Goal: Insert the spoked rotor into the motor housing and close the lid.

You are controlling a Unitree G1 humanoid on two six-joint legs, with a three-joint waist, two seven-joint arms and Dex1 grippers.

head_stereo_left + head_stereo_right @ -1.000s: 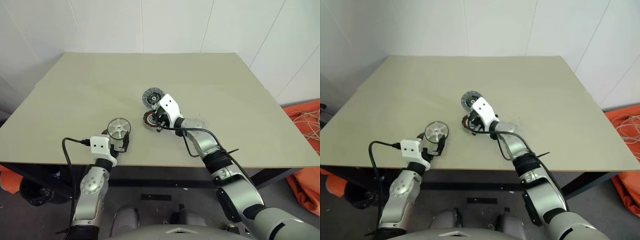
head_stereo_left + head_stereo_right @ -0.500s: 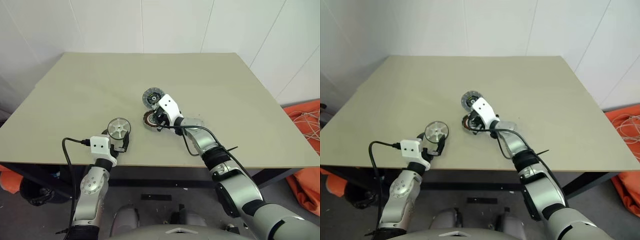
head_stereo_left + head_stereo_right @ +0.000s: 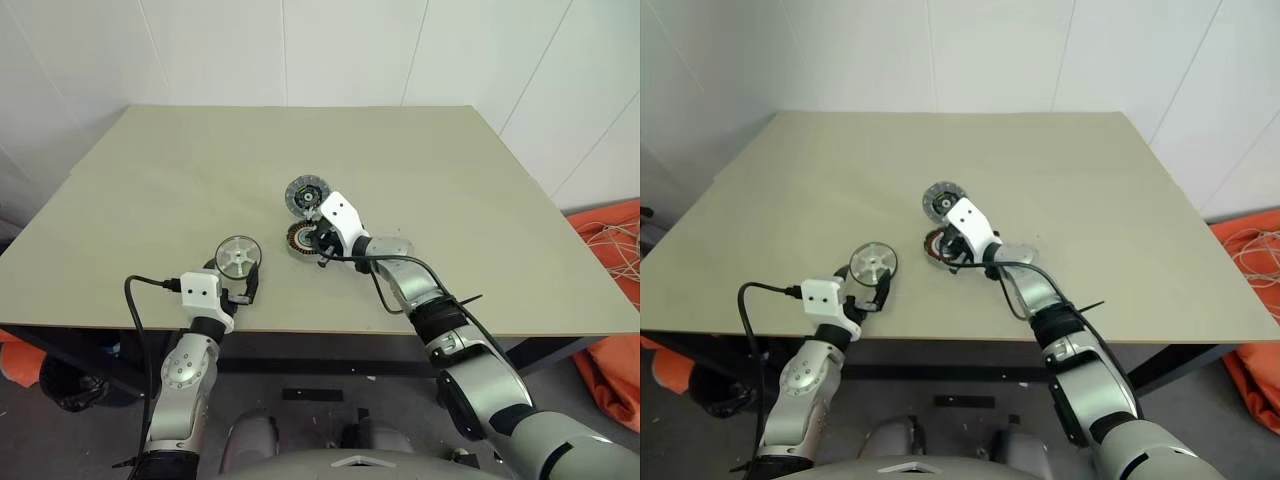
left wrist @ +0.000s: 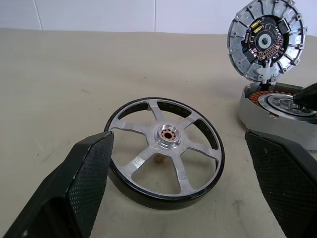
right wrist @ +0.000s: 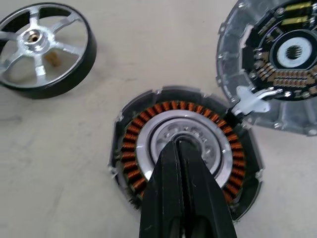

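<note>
I have the rotor lying flat on the bench, close to the near edge and left of the middle. My left gripper sits level just behind it with its jaws spread wide; in the left wrist view the wheel lies between the two black fingers, a little ahead of their tips, and nothing touches it. It has a dark outer rim, silver spokes and a small hub with a hole in the centre.

The housing stands further in, roughly mid-bench and near the rotor's right. Its lid is swung open, still joined at the housing's far edge by a small silver hinge piece, with the inner face and its circuit parts turned toward me.

My right gripper comes down at a slant onto the housing with its jaws pressed together on nothing. Their joined tip lies over the silvery centre, inside the copper ring of windings; I cannot tell whether it actually touches the metal.
</note>
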